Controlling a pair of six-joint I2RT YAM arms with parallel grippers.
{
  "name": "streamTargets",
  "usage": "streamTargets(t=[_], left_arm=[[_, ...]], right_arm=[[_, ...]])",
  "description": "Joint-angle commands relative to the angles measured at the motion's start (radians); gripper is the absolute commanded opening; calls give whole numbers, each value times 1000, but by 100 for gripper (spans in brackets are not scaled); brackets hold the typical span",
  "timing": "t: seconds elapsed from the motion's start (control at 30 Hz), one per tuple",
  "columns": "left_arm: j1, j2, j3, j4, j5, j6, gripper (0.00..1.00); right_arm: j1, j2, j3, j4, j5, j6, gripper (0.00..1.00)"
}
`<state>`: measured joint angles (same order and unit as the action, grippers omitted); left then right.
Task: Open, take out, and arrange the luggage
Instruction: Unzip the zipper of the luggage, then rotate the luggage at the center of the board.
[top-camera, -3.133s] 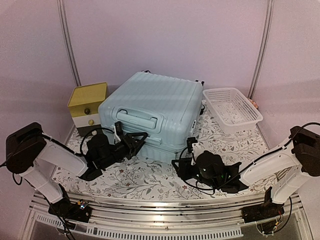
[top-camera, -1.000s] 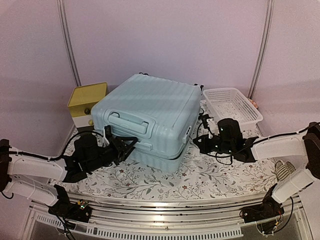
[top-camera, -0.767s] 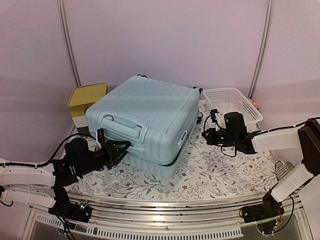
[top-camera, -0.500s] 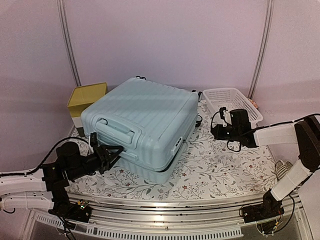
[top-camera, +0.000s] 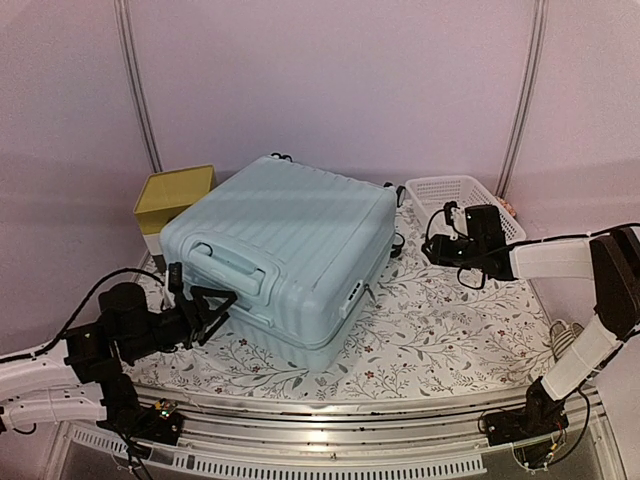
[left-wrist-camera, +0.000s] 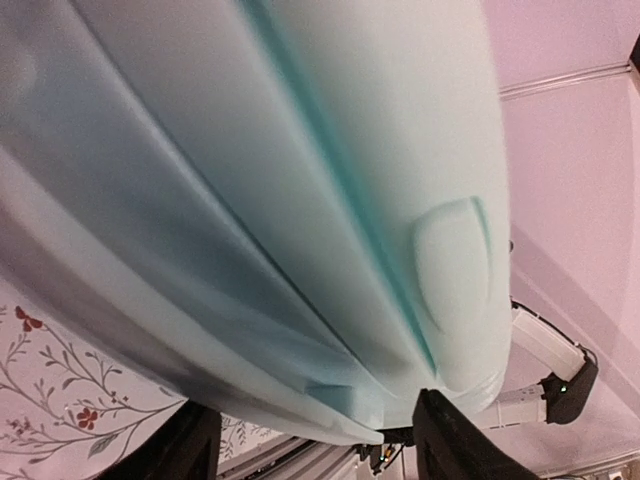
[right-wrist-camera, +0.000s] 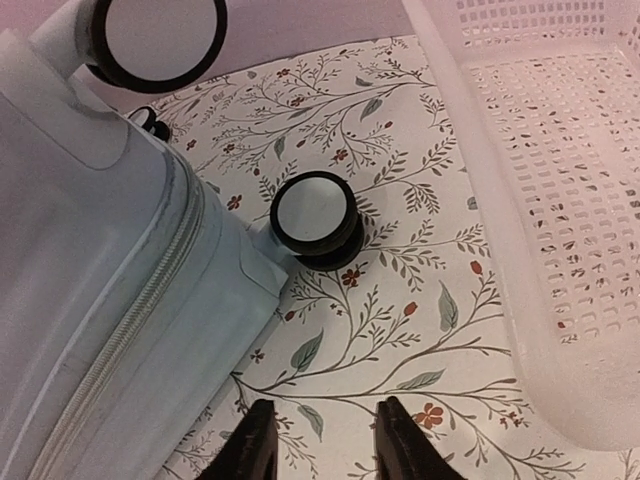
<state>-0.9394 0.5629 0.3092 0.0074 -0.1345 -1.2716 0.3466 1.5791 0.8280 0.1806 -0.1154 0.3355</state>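
The pale mint-blue luggage (top-camera: 285, 255) lies flat and looks closed on the floral cloth, handle side towards the left arm. My left gripper (top-camera: 208, 303) is just off that handle side, low at the front left corner. In the left wrist view the luggage shell (left-wrist-camera: 250, 180) fills the frame, and the left gripper (left-wrist-camera: 320, 455) is open, its fingers either side of the shell's lower edge. My right gripper (top-camera: 437, 243) hovers open and empty past the wheel end. In the right wrist view the right gripper (right-wrist-camera: 325, 445) is over bare cloth, near a caster wheel (right-wrist-camera: 315, 220).
A white lattice basket (top-camera: 430, 185) stands at the back right, and its wall (right-wrist-camera: 560, 200) is just right of my right gripper. A yellow-topped drawer box (top-camera: 175, 195) sits behind the luggage at the left. Floral cloth (top-camera: 440, 320) lies bare at the front right.
The luggage has slid and turned towards the front left, and its raised upper shell has dropped level. The left gripper has widened and drawn back. The right gripper has narrowed slightly and retreated towards the basket.
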Motion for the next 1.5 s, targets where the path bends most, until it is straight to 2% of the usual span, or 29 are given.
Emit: streamTargets(t=[0.0, 0.1, 0.27, 0.4, 0.47, 0.53, 0.63, 0.83, 1.0, 1.13, 1.3, 1.37, 1.47], left_arm=[[-13, -63, 55, -98, -56, 43, 76], [-13, -103, 74, -196, -72, 35, 84], [-13, -187, 122, -383, -144, 26, 87], [-12, -227, 167, -468, -196, 46, 88], [-12, -227, 189, -478, -209, 74, 90], [-12, -215, 220, -486, -226, 100, 97], [-12, -193, 259, -505, -259, 114, 98], [-7, -141, 276, -426, -264, 119, 98], [22, -51, 281, -317, -185, 155, 98], [101, -17, 266, -245, -72, 163, 98], [257, -8, 175, -123, 152, 114, 98], [282, -5, 156, -98, 179, 105, 98], [301, 7, 150, -86, 196, 110, 98]], right_arm=[[-6, -30, 55, -28, -54, -25, 45], [-8, -32, 91, -30, -91, -26, 66], [-19, -10, 179, -58, -118, -12, 100], [-46, 23, 249, -69, -168, 15, 99], [-66, 47, 287, -71, -218, 27, 99], [-81, 73, 327, -76, -253, 42, 99], [-106, 116, 391, -88, -311, 60, 99], [-125, 226, 552, -134, -401, 92, 99], [-126, 346, 678, -147, -549, 121, 99], [-126, 428, 751, -129, -644, 198, 99], [-124, 475, 787, -117, -576, 321, 99], [-124, 484, 790, -85, -579, 361, 99], [-121, 507, 792, 0, -662, 444, 99]])
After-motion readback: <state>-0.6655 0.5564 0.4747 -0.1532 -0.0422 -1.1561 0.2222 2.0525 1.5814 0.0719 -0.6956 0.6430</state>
